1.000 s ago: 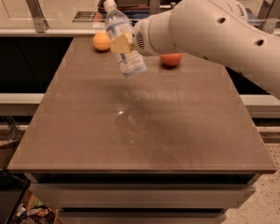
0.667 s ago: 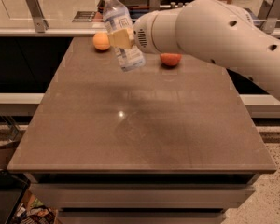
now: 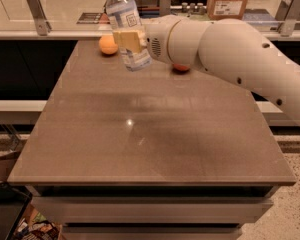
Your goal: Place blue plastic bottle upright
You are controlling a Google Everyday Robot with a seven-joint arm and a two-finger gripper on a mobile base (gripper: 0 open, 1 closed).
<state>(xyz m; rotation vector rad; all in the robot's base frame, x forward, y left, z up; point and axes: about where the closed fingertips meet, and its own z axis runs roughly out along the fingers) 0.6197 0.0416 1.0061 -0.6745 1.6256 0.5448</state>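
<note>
A white robot arm (image 3: 230, 49) reaches in from the right over a broad grey-brown stone-look desk (image 3: 155, 134). Its two-fingered hand (image 3: 130, 39), with pale tan fingers, is clamped around the middle of a small, clear, blue-tinted plastic bottle (image 3: 123, 13) with ribbed sides and a white-and-blue label.

The bottle hangs in the air above the far left part of the desk and touches nothing but the hand. Its neck end is uppermost, reaching the top edge of the view, and its base points down. It leans slightly, with the base swung a little to the right.

A round orange fruit (image 3: 108, 45) sits on the desk just behind and to the left of the bottle. A reddish fruit (image 3: 181, 67) shows partly under the arm.

Judged from this, the pick-up and most of the turning upright look done. What seems left is to straighten the small lean, lower the base flat onto the desk, release the grip and draw away without tipping the bottle. The near desk surface offers open room for that.
</note>
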